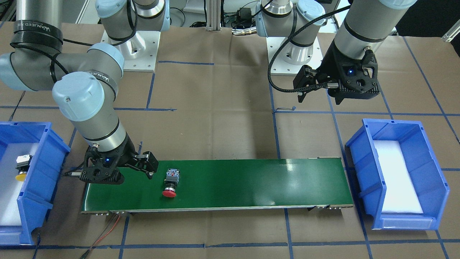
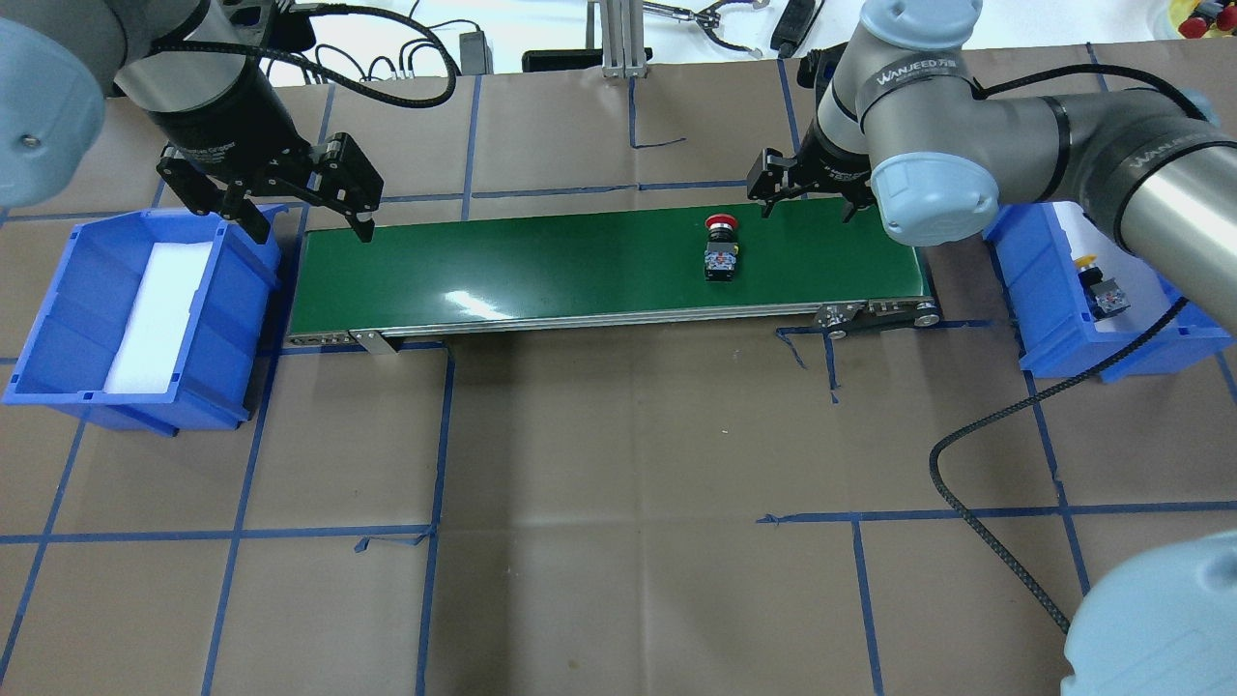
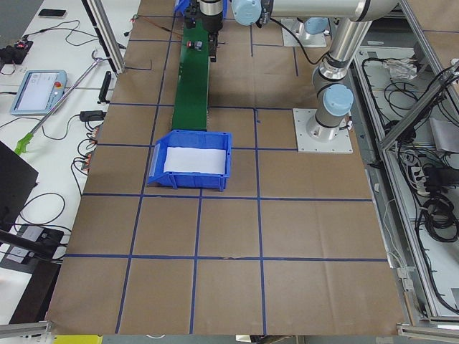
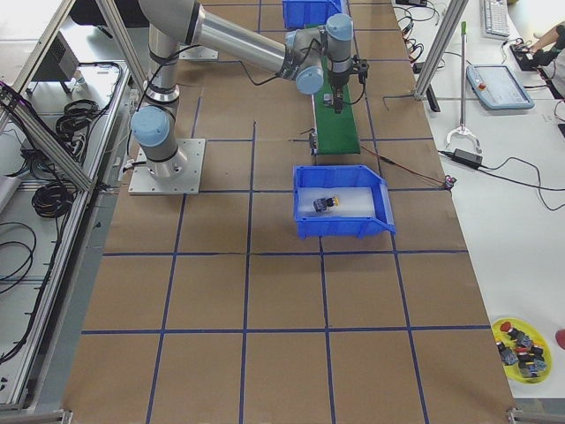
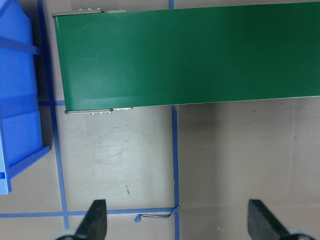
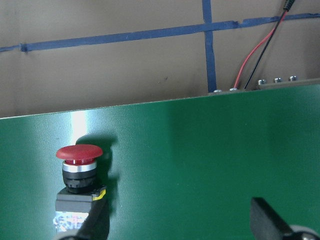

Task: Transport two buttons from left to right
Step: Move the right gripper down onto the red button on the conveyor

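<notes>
The red button (image 2: 720, 248) lies on its side on the green conveyor belt (image 2: 580, 271), near its right end; it also shows in the front view (image 1: 169, 183) and the right wrist view (image 6: 79, 170). The yellow button (image 2: 1097, 285) lies in the blue right bin (image 2: 1039, 300), seen too in the front view (image 1: 21, 168). My right gripper (image 2: 807, 208) is open and empty, just right of the red button and apart from it. My left gripper (image 2: 309, 227) is open and empty above the table cover beside the belt.
An empty blue bin (image 2: 237, 309) with a white liner stands at the belt's left end. Red and black wires (image 6: 260, 45) run off the belt's right end. Blue tape lines cross the brown table cover.
</notes>
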Controlling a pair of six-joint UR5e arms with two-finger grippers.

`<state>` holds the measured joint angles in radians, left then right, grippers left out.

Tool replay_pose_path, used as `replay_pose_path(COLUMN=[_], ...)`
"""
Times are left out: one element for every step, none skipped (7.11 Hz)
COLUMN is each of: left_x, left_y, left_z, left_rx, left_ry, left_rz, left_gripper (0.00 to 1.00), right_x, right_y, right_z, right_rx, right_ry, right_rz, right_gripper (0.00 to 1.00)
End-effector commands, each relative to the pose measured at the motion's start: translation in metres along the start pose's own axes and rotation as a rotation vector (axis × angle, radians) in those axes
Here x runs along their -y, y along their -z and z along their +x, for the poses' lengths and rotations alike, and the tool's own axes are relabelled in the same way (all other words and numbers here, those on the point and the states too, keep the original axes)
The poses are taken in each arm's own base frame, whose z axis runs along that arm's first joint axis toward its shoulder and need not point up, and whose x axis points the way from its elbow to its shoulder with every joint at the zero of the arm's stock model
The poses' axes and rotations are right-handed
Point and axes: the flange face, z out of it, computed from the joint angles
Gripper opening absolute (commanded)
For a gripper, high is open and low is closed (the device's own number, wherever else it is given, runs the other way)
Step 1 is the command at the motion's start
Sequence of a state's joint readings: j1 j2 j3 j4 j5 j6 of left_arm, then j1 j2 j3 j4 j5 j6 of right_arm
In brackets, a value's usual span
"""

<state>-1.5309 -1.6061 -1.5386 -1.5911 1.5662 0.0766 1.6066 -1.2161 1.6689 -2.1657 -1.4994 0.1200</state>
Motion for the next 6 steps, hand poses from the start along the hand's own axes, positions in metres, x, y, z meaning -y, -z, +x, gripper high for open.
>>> replay_pose_path(left_x=[0.001,0.001,0.001,0.001,0.001,0.001], left_y=[0.001,0.001,0.001,0.001,0.001,0.001], left_z=[-0.001,-0.001,0.0,0.0,0.0,-0.001], left_rx=[0.002,0.002,0.002,0.002,0.002,0.004], left_ry=[0.0,0.0,-0.002,-0.002,-0.002,0.0], left_rz=[0.008,0.008,0.006,0.008,0.006,0.006], left_gripper=[1.0,1.0,1.0,1.0,1.0,1.0], right_x=[-0.005,-0.004,-0.001,0.0,0.001,0.001], right_y=[-0.011,-0.019,-0.025,-0.031,-0.037,-0.044], right_z=[-0.016,-0.018,-0.018,-0.018,-0.017,-0.017], right_rx=[0.031,0.03,0.031,0.031,0.03,0.029], right_ry=[0.02,0.022,0.023,0.023,0.024,0.021], right_rz=[-0.021,-0.03,-0.021,-0.021,-0.028,-0.039], right_gripper=[1.0,1.0,1.0,1.0,1.0,1.0])
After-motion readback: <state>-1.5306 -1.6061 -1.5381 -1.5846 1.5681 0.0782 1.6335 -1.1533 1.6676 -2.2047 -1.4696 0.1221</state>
